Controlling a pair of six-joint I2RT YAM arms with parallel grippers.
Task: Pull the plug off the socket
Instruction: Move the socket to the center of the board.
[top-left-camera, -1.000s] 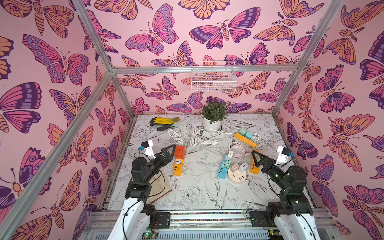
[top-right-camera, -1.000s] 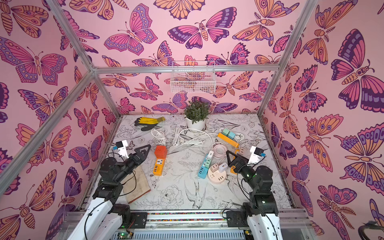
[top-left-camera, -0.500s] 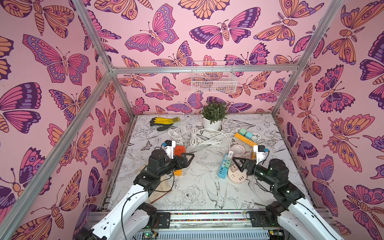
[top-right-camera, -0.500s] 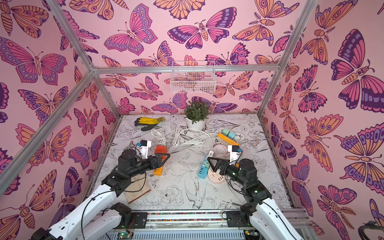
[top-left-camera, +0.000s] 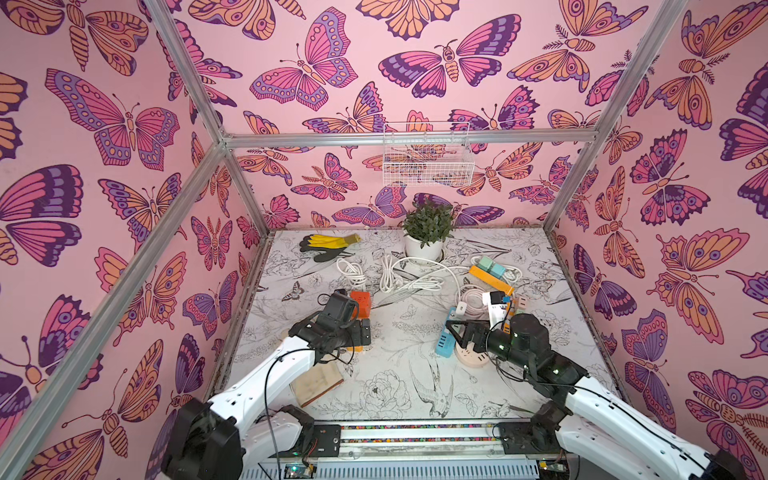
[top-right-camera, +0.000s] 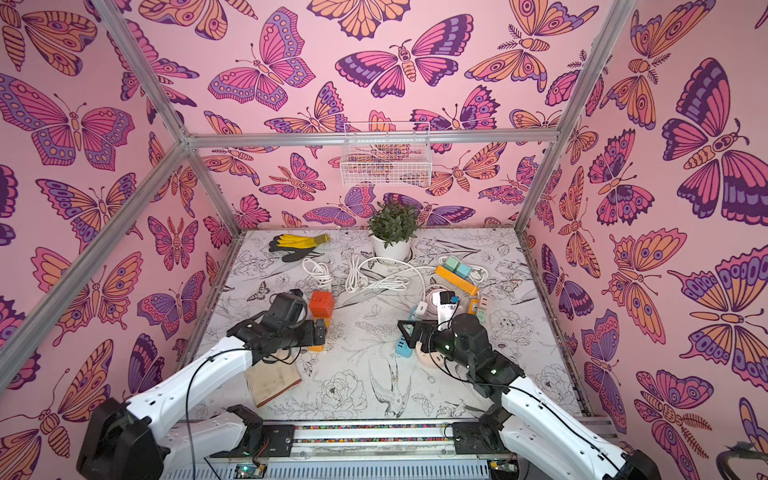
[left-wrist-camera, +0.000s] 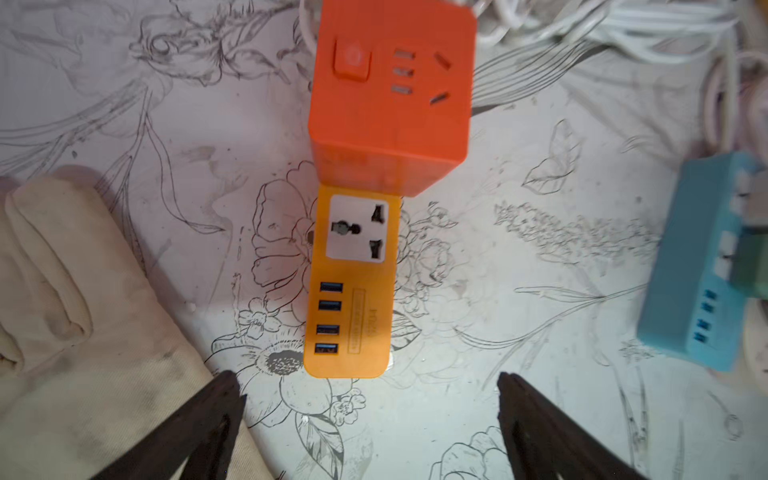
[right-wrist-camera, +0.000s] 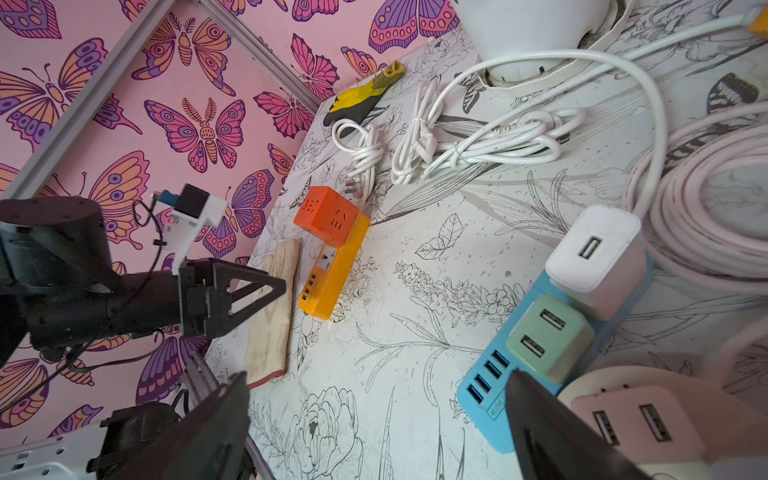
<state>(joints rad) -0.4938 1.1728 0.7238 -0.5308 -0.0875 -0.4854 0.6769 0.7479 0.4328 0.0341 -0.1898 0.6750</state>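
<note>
An orange cube plug (left-wrist-camera: 390, 95) sits on the far end of a yellow-orange socket strip (left-wrist-camera: 353, 282) at the table's left. My left gripper (left-wrist-camera: 370, 399) hovers open over the strip's near end, holding nothing; in both top views it (top-left-camera: 365, 332) (top-right-camera: 320, 330) covers most of the strip beside the cube (top-left-camera: 360, 302). At the right lies a blue socket strip (right-wrist-camera: 511, 374) carrying a white charger (right-wrist-camera: 594, 249) and a green charger (right-wrist-camera: 548, 336). My right gripper (right-wrist-camera: 374, 415) is open and empty high above the blue strip.
A folded cloth (top-left-camera: 318, 380) lies front left under the left arm. A round pink socket (top-left-camera: 471, 359) with a pink charger (right-wrist-camera: 636, 419) sits beside the blue strip. Coiled white cables (top-left-camera: 411, 278), a plant pot (top-left-camera: 424, 245), gloves (top-left-camera: 328, 243) and another yellow strip (top-left-camera: 490, 278) fill the back.
The left gripper has come down over the yellow-orange strip, and the right has moved left toward the middle, over the blue strip. Both grippers stayed open.
</note>
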